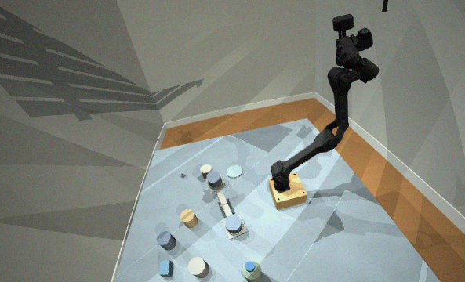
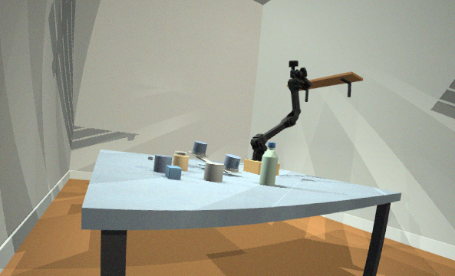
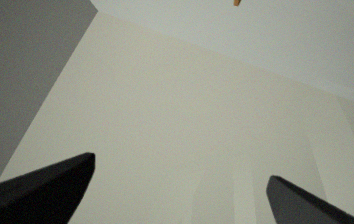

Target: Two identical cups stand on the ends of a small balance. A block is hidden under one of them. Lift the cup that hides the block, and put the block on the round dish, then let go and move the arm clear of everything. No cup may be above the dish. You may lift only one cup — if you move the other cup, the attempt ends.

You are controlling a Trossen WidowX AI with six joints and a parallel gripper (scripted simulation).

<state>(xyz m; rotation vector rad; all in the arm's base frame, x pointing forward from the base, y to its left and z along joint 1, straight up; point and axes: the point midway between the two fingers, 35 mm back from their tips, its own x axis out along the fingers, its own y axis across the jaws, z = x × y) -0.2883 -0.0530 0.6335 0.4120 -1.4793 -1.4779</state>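
Two blue-grey cups stand upside down on the ends of the balance [image 1: 222, 197] [image 2: 202, 158]. The far cup [image 1: 214, 179] [image 2: 199, 148] is on the raised end. The near cup [image 1: 233, 224] [image 2: 232, 162] is on the lowered end, close to the table. No block shows; the space under both cups is hidden. The pale round dish [image 1: 234, 171] lies flat beside the far end, with nothing seen on it; I cannot make it out in the exterior view. My gripper [image 3: 183, 172] is open with nothing between the fingers, high above the table and away from both cups.
A cream cylinder [image 1: 205, 170] stands right behind the far cup. An orange cylinder [image 1: 188, 218], a dark blue cylinder [image 1: 166, 240], a blue block [image 1: 165, 268], a whitish cylinder [image 1: 198, 267] and a green bottle [image 1: 252, 272] stand nearer. A shelf [image 2: 334, 80] is on the wall.
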